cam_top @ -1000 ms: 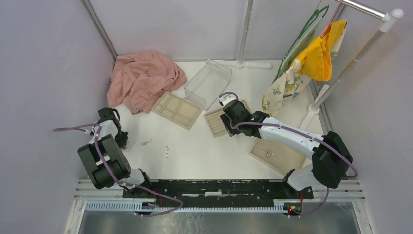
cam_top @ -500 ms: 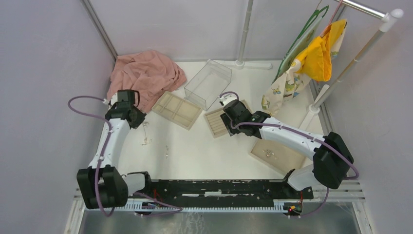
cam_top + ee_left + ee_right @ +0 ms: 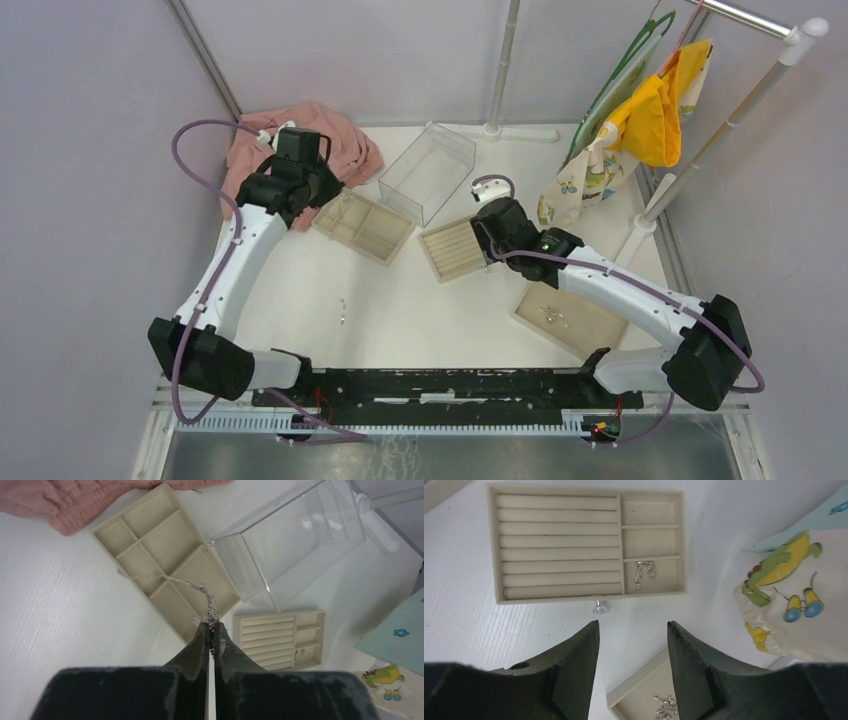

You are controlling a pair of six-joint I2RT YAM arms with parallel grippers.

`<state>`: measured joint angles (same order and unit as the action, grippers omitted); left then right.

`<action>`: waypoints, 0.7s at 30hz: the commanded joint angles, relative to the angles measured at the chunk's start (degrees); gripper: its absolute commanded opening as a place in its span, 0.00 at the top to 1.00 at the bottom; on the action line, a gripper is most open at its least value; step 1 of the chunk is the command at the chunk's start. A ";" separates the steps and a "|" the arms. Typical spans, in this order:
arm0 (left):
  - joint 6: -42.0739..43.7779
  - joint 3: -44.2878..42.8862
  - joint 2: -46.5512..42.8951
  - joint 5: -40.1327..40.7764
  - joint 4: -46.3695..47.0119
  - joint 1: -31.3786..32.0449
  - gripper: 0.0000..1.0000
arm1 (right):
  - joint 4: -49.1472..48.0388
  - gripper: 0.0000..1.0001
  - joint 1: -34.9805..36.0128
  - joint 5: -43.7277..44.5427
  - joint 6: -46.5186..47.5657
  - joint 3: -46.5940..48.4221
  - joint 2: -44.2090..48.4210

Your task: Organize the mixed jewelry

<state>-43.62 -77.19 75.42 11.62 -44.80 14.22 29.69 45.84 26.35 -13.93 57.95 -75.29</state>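
Silver chain (image 3: 185, 582) hangs pinched in the left jaws over the beige compartment tray (image 3: 165, 535); right jaws spread above the tabletop (image 3: 474, 625) beside the ring tray (image 3: 554, 515), whose corner compartment holds another silver piece (image 3: 644, 572).

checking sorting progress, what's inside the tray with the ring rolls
One small silver piece lies in an end compartment of the ring-roll tray; the other compartments and roll slots look bare. Nothing covers it.

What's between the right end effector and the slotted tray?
One small shiny piece just outside the slotted tray's near wall; otherwise bare up to the right end effector, per the right wrist view.
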 commanded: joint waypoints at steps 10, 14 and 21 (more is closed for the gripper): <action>0.51 -17.79 5.52 -4.87 0.43 4.85 0.98 | 0.71 0.41 -1.86 4.43 -1.68 -3.83 6.97; 0.06 -17.70 7.06 -6.67 3.54 4.88 0.98 | 1.20 0.42 -1.84 3.65 -2.06 -5.06 7.42; -0.57 -13.80 9.89 -8.16 7.98 4.86 0.98 | 1.75 0.41 -1.83 4.19 -2.49 -6.93 8.67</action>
<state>-43.62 -92.86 84.12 5.39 -41.98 18.98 31.59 44.16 29.52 -15.35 51.20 -68.45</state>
